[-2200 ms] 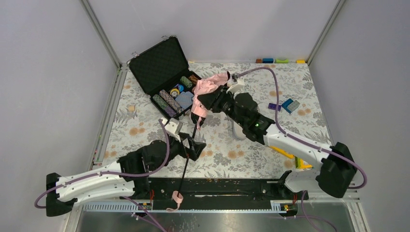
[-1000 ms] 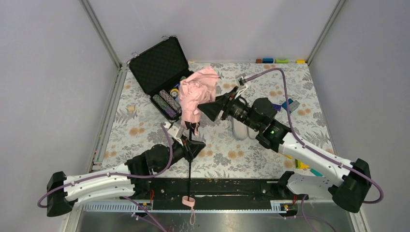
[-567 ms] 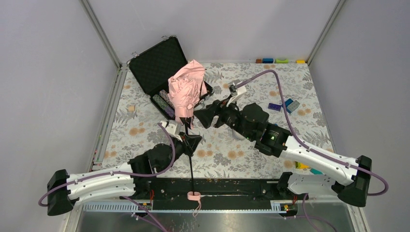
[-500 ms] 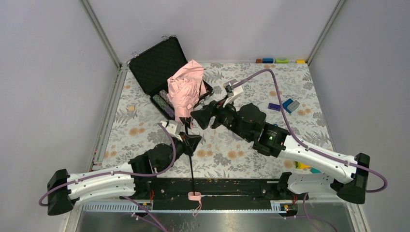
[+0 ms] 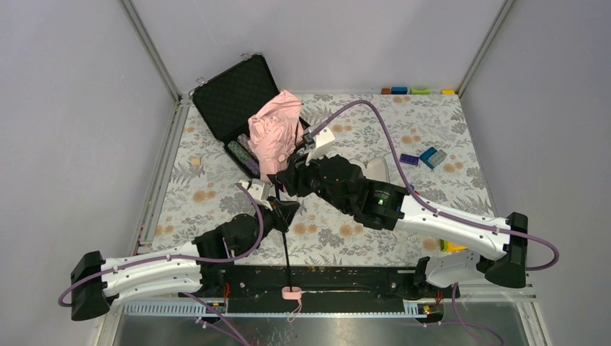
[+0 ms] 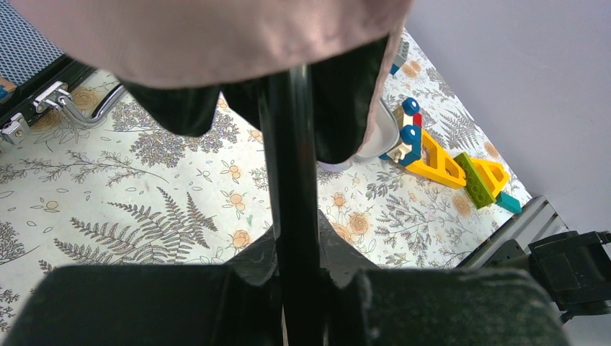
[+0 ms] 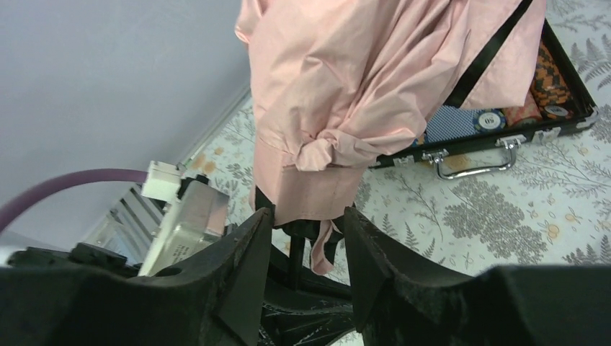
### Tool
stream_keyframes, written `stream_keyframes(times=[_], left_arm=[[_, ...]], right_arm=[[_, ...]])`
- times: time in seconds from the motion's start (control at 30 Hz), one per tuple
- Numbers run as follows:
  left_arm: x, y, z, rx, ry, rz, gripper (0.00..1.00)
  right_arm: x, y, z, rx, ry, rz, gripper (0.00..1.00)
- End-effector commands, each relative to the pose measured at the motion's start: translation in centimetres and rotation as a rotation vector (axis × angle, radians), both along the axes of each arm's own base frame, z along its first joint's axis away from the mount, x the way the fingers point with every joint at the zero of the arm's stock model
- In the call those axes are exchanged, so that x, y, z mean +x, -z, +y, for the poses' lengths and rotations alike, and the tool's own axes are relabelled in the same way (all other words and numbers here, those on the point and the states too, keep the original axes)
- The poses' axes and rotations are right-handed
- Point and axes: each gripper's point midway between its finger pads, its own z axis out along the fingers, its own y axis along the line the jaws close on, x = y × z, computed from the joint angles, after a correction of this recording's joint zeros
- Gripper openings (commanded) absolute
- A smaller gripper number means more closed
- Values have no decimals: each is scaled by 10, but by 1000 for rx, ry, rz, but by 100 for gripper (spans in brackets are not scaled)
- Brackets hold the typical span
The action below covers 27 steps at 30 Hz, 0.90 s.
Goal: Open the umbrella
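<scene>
Clamping the thin black shaft [image 6: 292, 180] of the umbrella [image 5: 276, 144] with the left end effector [image 6: 299, 268], fingers pressed together on it, near 6 o'clock of the bench [image 5: 209, 169]. Straddling the same shaft higher up with the right end effector [image 7: 302, 216], fingers apart, fabric hem and shaft in the gap — no contact to be made out on either side. Holds the umbrella at a backward slant over the bench: pink handle [image 5: 291, 293] low at 6 o'clock by the arm bases, pale pink canopy [image 5: 274, 133] up toward 11 o'clock, in front of the open black case [image 5: 234, 97].

Done so far, judging by this: raised off the bench, shaft drawn out long, gripped firmly below. Left to do: spreading the canopy, now bunched and creased with nothing fanned out. Calls for pushing the base of the folds up the shaft until it catches — likely work for the right end effector, once closed beneath the fabric.
</scene>
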Motion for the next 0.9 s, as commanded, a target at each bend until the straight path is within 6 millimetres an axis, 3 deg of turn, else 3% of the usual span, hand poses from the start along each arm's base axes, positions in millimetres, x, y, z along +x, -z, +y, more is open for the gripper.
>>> stream_keyframes(times=[0.0, 0.3, 0.5, 0.73, 0.87], left_arm=[[8, -39, -3, -98, -34, -57, 0], [6, -35, -5, -98, -24, -45, 0], [7, -34, -6, -98, -24, -41, 0], [7, -32, -7, -88, -19, -40, 0], [7, -32, -7, -90, -20, -40, 0]], right_arm=[[3, -14, 2, -3, 18, -18, 48], [9, -14, 4, -30, 41, -38, 47], [12, -15, 3, -44, 55, -52, 32], [15, -13, 3, -64, 64, -62, 34], [17, -13, 5, -73, 63, -69, 9]])
